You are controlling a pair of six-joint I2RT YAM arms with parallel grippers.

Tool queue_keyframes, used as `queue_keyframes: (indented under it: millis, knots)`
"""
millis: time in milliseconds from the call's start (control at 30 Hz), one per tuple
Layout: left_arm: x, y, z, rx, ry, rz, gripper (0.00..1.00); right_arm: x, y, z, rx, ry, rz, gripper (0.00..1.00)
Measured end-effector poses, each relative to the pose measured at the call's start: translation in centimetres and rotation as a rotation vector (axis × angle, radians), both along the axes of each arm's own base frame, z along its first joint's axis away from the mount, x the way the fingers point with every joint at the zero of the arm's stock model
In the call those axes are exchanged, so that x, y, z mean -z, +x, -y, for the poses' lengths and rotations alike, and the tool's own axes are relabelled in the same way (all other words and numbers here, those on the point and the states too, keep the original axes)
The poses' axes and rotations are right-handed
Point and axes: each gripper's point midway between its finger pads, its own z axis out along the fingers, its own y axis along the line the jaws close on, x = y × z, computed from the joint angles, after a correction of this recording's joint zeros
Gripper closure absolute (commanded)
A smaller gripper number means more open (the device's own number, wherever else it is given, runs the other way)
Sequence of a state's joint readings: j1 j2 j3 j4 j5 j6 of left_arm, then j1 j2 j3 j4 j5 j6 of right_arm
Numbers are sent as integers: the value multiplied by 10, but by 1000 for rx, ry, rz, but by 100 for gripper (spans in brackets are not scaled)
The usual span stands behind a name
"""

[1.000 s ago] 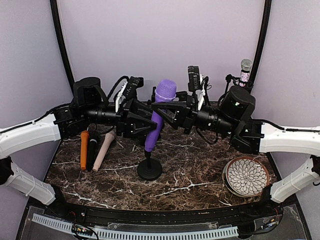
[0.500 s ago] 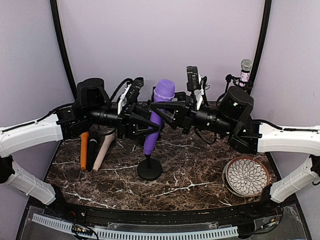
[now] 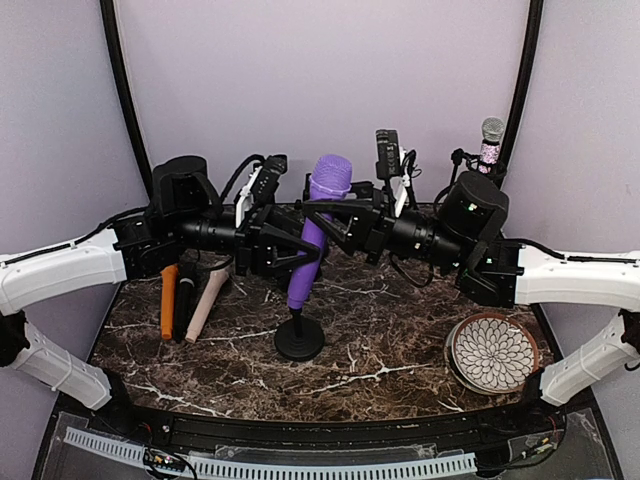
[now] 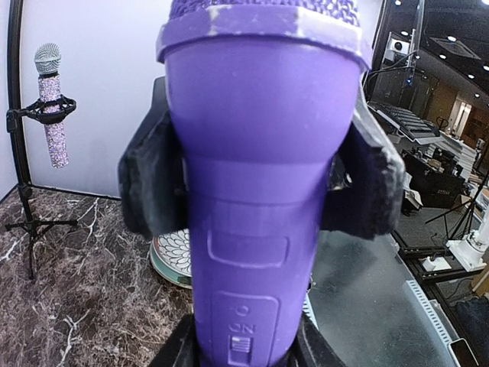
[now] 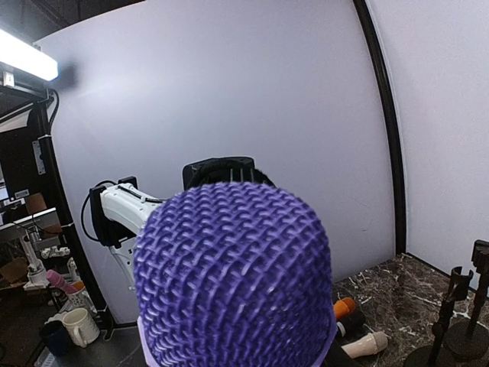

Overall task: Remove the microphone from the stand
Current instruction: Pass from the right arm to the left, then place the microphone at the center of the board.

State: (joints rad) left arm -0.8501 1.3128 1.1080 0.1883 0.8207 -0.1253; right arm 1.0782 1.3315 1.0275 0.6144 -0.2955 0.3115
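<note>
The purple microphone is held tilted in the air in front of a black stand with a round base. My left gripper comes in from the left and is shut on the mic's lower body. In the left wrist view its fingers press both sides of the body. My right gripper comes in from the right and is shut on the mic just under the head; its black pads show against the mic. The mesh head fills the right wrist view and hides the right fingers.
Orange, black and beige microphones lie at the left. A patterned plate sits at the front right. A glittery pink microphone stands on a tripod at the back right.
My left gripper has closed around the microphone's body. The right gripper has stayed at the mic's neck. The mic is still in the air.
</note>
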Motion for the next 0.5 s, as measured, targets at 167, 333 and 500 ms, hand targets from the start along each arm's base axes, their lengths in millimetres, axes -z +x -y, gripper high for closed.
queue_keyframes:
  millis: [167, 333, 500]
  knots:
    - [0, 8, 0, -60, 8, -35, 95, 2, 6, 4, 38, -5, 20, 11]
    - [-6, 15, -6, -134, 6, -46, 96, -1, 11, 18, 91, 0, 33, 2]
    - [-15, 22, -25, -251, 25, -39, 97, -11, 15, 47, 173, 35, 53, 1]
